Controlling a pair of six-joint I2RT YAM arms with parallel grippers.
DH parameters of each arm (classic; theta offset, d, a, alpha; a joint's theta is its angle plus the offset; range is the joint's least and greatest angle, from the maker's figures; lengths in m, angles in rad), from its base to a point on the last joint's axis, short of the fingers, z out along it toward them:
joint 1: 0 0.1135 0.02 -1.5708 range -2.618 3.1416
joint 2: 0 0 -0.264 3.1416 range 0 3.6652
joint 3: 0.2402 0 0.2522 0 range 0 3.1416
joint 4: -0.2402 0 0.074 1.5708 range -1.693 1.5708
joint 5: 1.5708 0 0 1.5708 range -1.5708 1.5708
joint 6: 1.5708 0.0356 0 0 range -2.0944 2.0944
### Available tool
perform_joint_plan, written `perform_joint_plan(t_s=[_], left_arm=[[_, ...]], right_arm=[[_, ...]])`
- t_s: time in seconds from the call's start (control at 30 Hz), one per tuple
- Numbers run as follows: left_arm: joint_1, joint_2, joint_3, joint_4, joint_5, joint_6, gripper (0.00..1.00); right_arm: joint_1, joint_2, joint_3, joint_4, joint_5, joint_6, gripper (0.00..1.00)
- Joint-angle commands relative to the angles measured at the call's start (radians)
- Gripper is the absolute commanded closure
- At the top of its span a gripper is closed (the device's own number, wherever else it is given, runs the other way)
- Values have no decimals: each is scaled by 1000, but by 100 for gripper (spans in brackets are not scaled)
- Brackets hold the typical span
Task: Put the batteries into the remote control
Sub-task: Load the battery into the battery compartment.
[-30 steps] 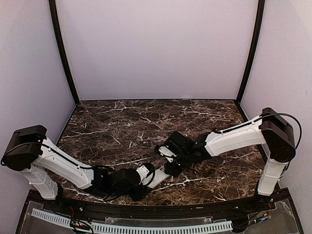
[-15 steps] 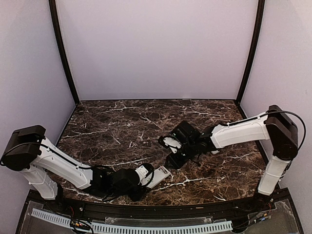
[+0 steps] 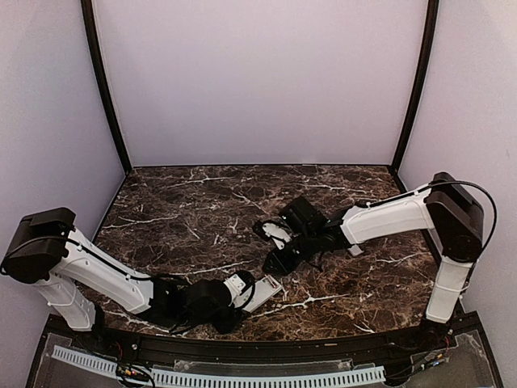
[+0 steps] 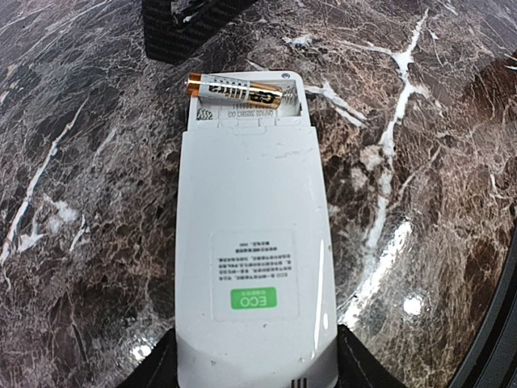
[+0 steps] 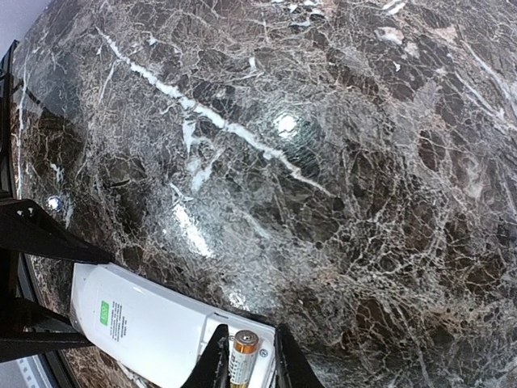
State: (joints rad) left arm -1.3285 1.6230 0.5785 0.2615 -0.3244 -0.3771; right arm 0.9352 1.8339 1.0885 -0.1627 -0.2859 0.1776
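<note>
The white remote control (image 4: 246, 242) lies back side up, with a green ECO label, and my left gripper (image 4: 257, 370) is shut on its near end. It also shows in the top view (image 3: 266, 290), held by my left gripper (image 3: 242, 294). The battery compartment at its far end is uncovered. One battery (image 4: 241, 89), gold and white, lies across it. My right gripper (image 3: 276, 260) hovers just past that end, narrowly open and empty. In the right wrist view the battery (image 5: 245, 349) shows through the gap of my right gripper (image 5: 248, 362), resting in the remote (image 5: 137, 323).
The dark marble table (image 3: 202, 202) has pale flat walls at the back and sides. A black rail (image 3: 258, 356) runs along the near edge. The left gripper's black fingers (image 5: 36, 234) show at the left edge of the right wrist view.
My right gripper has drawn back from the remote's open end, up and away, then shifted slightly left. The left gripper and remote have not moved.
</note>
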Motion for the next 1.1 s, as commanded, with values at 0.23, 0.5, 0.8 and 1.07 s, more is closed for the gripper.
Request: perform_joint_plan(t_s=[0.23, 0.5, 0.8, 1.07], left_arm=[[0, 25, -52, -192, 3, -21, 80], [-1, 26, -53, -191, 3, -20, 80], [-1, 26, -54, -190, 2, -19, 80], [-1, 25, -54, -191, 2, -19, 80]], right_arm=[[40, 50, 32, 18, 78, -62, 86], [73, 59, 11, 9, 106, -105, 87], [79, 35, -48, 16, 138, -131, 89], [96, 27, -95, 4, 177, -171, 89]])
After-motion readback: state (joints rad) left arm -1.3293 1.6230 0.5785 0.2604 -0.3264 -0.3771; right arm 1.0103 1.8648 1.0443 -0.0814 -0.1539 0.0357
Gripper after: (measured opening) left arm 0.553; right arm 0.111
